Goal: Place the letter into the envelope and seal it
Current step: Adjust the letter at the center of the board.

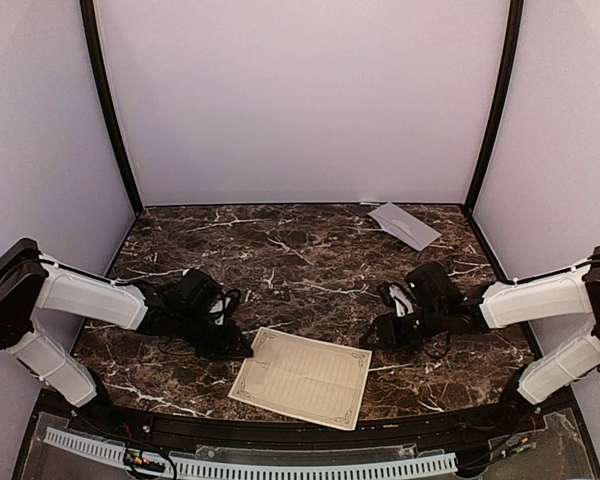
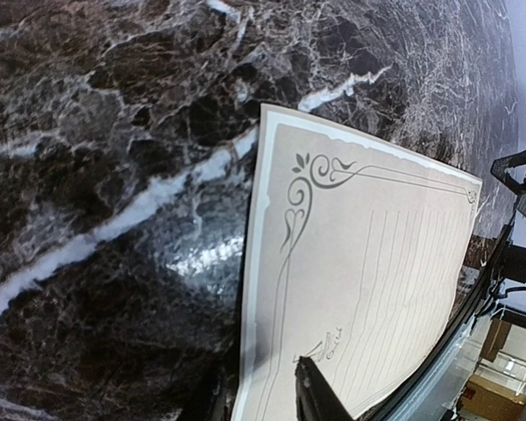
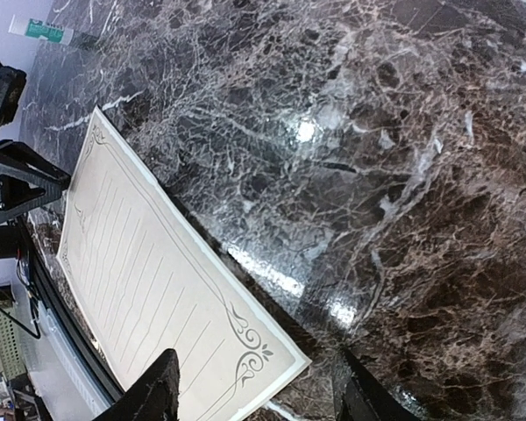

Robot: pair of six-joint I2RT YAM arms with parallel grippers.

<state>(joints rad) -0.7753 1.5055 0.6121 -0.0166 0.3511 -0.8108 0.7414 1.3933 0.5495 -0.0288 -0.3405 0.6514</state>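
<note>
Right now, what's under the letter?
The letter lies on the marble table, and marble shows beside it. The bit right beneath the paper is covered, so I can't see it. The envelope lies apart, near the far right corner.

Dark white-veined marble tabletop; lilac backdrop; white slotted strip at near edge.

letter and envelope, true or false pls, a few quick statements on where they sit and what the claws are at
1. The letter lies flat near the front edge of the table. True.
2. The envelope covers the letter. False: it lies apart, at the far right corner.
3. The right claw has its jaws apart around a letter corner. True.
4. The left claw is at the envelope. False: it is at the letter's left corner.
</note>
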